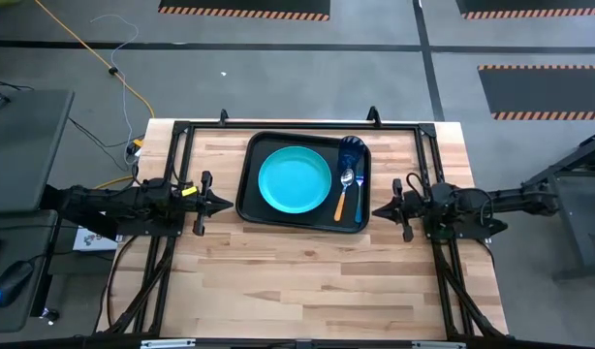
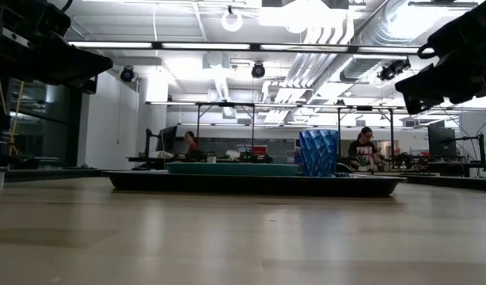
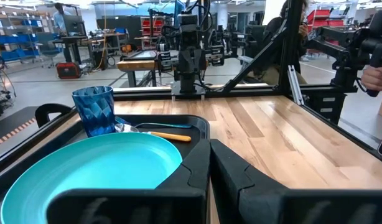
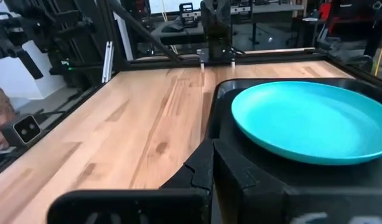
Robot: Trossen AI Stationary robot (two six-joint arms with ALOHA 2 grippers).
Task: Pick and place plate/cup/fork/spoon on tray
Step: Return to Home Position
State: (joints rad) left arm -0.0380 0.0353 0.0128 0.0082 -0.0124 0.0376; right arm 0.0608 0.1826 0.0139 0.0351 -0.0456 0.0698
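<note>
The black tray (image 1: 252, 199) lies on the wooden table at its middle far part. The turquoise plate (image 1: 295, 179) rests flat in the tray's left part. The dark-blue cup (image 1: 352, 148) stands upright in the tray's far right corner. An orange-handled spoon (image 1: 343, 192) and a blue-handled utensil (image 1: 358, 197) lie side by side in the tray, right of the plate. My left gripper (image 1: 229, 205) is shut and empty, just left of the tray. My right gripper (image 1: 375, 211) is shut and empty, just right of the tray.
A black metal frame (image 1: 297, 126) runs around the table's far part and down both sides. Bare wood (image 1: 297, 281) lies between the tray and the near edge. People sit at benches in the room beyond (image 2: 362, 150).
</note>
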